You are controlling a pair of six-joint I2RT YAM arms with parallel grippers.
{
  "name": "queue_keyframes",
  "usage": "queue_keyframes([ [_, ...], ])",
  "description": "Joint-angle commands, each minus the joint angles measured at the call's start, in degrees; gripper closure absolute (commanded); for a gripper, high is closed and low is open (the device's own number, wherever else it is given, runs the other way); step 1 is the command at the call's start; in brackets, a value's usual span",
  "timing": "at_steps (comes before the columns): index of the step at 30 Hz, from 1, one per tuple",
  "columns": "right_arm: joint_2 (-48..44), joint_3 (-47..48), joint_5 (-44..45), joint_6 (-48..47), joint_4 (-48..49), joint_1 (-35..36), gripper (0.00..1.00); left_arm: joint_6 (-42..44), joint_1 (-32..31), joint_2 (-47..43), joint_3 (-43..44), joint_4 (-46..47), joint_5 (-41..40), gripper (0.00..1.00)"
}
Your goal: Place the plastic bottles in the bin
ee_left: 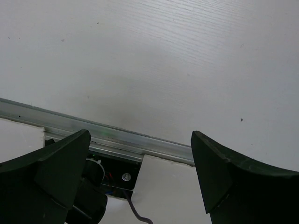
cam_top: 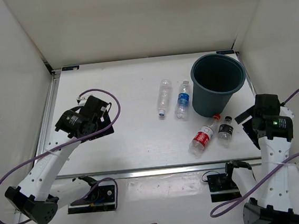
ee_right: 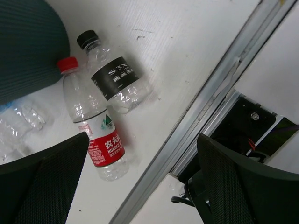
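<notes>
Next to the bin, four bottles lie flat. The red bottle and black bottle are near the right gripper. The blue bottle and plain bottle are further off. The right gripper and the left gripper are both wide open and empty. I think the bottles are light, thin and slippery, so squeeze softly across the middle.

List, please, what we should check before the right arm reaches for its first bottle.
1. Right gripper open and empty: ok.
2. Left gripper open, empty and away from the bottles: ok.
3. Bin upright, mouth unobstructed: ok.
4. All four located, lying outside the bin: red-labelled bottle, black-labelled bottle, blue-labelled bottle, unlabelled bottle: ok.
5. Finger room between the red-labelled and black-labelled bottles: cannot tell; they lie very close together.
6. Right gripper centred over a bottle: not ok; in the wrist view both nearby bottles lie to one side of its gap.
</notes>
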Motion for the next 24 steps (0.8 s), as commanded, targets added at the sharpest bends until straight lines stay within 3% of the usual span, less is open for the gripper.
queue_keyframes([
  [1, 1.0, -1.83, -5.1, -5.54, 3.48, 0.06, 0.0, 0.12, -0.29, -1.5, 0.61, -2.99, -1.69, 0.0],
  [9, 3.54, -6.32, -15.81, -10.46, 15.33, 0.06, 0.0, -0.4, -0.29, -1.5, -0.53, -2.99, -3.54, 0.0],
  [24, 17.87, -14.84, -13.62, -6.95, 25.46, 0.06, 0.0, -0.4, -0.29, -0.45, 0.0, -2.47, -4.68, 0.0],
])
